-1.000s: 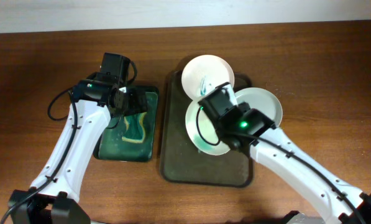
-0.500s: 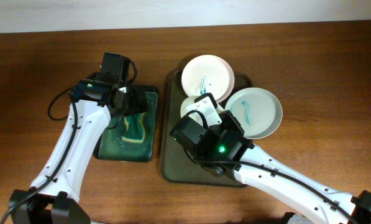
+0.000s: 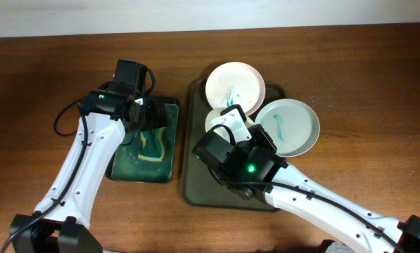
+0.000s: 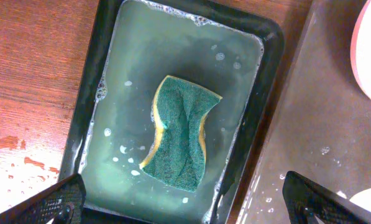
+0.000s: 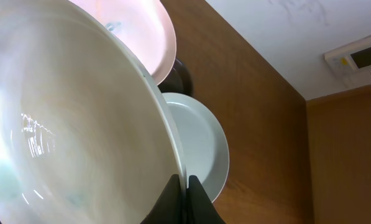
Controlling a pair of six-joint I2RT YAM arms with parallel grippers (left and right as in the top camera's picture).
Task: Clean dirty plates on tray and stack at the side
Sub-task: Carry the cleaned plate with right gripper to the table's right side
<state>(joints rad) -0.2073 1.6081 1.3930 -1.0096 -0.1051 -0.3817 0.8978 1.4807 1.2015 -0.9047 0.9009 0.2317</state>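
Note:
My right gripper point(image 5: 186, 186) is shut on the rim of a white plate point(image 5: 67, 124) and holds it tilted on edge above the dark tray point(image 3: 195, 184). From overhead only a sliver of this plate point(image 3: 219, 118) shows beside the right arm. Two more plates with teal smears remain: one at the tray's far end point(image 3: 235, 84), and one at its right edge point(image 3: 288, 125). My left gripper point(image 4: 188, 208) is open above the black basin point(image 4: 269, 46) of greenish soapy water. A green and yellow sponge point(image 4: 180, 134) lies in the basin. From overhead the left gripper point(image 3: 145, 112) is over the basin's far end.
The basin point(image 3: 118, 167) stands just left of the tray on the brown wooden table point(image 3: 41, 84). In the right wrist view the other two plates show behind the held one, one pinkish in the light point(image 5: 145, 31) and one white point(image 5: 201, 143).
The right arm lifted the plate off the tray, tipped it on edge and swung toward the front left, then held still. The left arm has not moved.

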